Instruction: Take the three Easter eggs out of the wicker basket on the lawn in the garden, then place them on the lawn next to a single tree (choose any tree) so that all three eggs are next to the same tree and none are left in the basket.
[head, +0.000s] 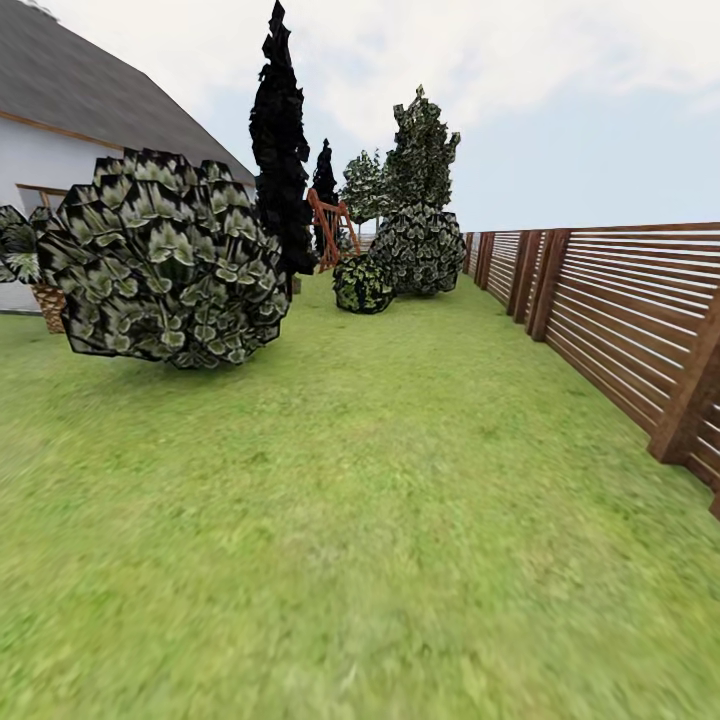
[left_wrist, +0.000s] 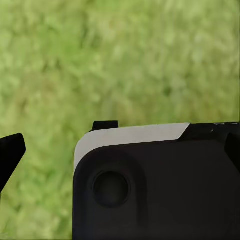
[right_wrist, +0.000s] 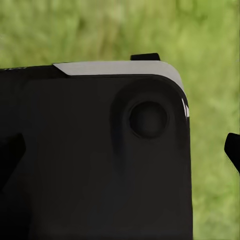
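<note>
Green lawn stretching ahead, slatted wooden fence at right, leafy bush at left. Left claw and right claw above grass; both spread.

The lawn spread as short, mottled green grass from the foreground to the far end of the garden, bounded on the right by a dark brown slatted fence. On it stood a large round leafy bush at the left, a tall all-black tree just behind that, and farther back a small bush beside a bigger one. Both wrist views looked down on blurred grass.
</note>
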